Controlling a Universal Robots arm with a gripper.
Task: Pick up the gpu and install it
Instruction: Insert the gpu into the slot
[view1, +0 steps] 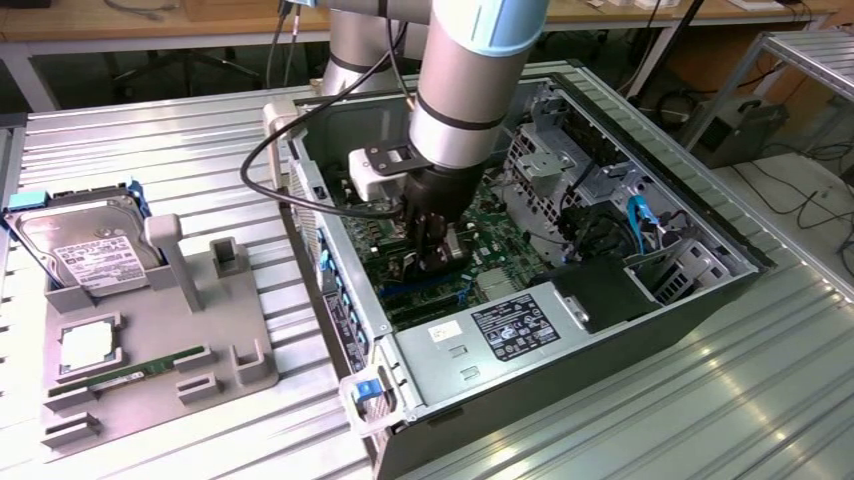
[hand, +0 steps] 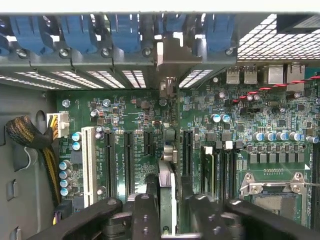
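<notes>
**Card held edge-on over the motherboard inside the open case**

Exterior view: the arm reaches down into the open computer case (view1: 667, 300), which lies on its side on the ribbed metal table (view1: 187, 160). The gripper (view1: 430, 262) is low inside the case, just above the green motherboard (view1: 501, 250), and the gpu (view1: 450, 252) shows as a thin vertical piece between its fingers. Beside the case, toward the exterior view's left, a grey holder tray (view1: 214, 320) carries the hard drive (view1: 83, 245) and a slim green memory stick (view1: 134, 372). The power supply (view1: 514, 330) sits at the near end of the case.

Wrist view: the gripper (hand: 167, 207) is closed on the gpu (hand: 168, 185), its black fingers (hand: 142, 215) pressing each side of the card, which is seen edge-on. The card's metal bracket (hand: 172, 60) stands upright against the rear slot openings, among the blue retention clips (hand: 125, 32). Black expansion slots (hand: 129, 162) and a white slot (hand: 89, 162) lie to one side of the card on the motherboard (hand: 250, 150); the CPU socket (hand: 277, 192) is well apart on the other.
</notes>
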